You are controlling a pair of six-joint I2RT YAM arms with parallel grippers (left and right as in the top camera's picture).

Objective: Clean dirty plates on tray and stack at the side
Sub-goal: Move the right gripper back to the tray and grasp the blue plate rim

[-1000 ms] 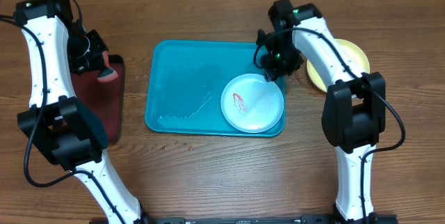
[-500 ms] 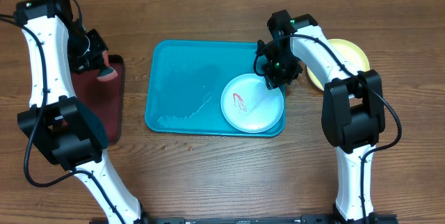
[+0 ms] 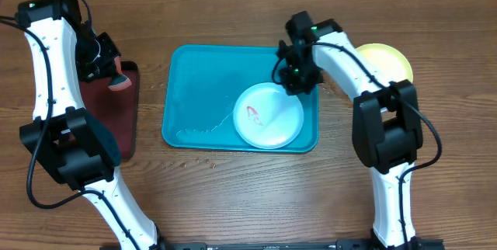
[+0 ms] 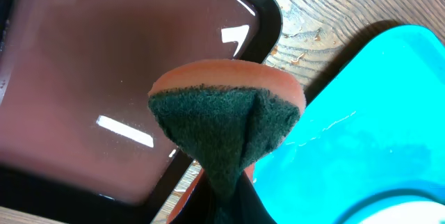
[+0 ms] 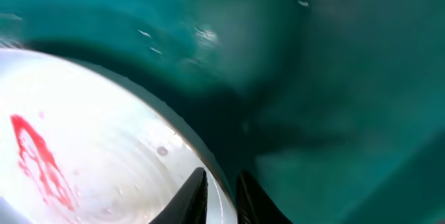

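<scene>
A white plate [image 3: 272,122] with a red sauce smear lies at the right end of the teal tray [image 3: 202,87]. My right gripper [image 3: 295,79] is part open at the plate's far rim. In the right wrist view the fingers [image 5: 221,193] straddle the rim of the white plate [image 5: 90,140] over the tray [image 5: 334,78]. A yellow-green plate [image 3: 388,57] lies on the table right of the tray. The mint-blue plate is out of view. My left gripper [image 3: 115,79] is shut on an orange sponge with a green scrub face [image 4: 229,113].
A dark-red black-rimmed tray [image 3: 116,118] lies left of the teal tray, under the sponge; it also shows in the left wrist view [image 4: 90,78]. Water streaks sit on the teal tray's front left [image 3: 206,122]. Crumbs lie on the wood near both trays.
My right gripper has moved left with the white plate's rim, sliding the plate left from the tray's right edge. The left arm has not moved.
</scene>
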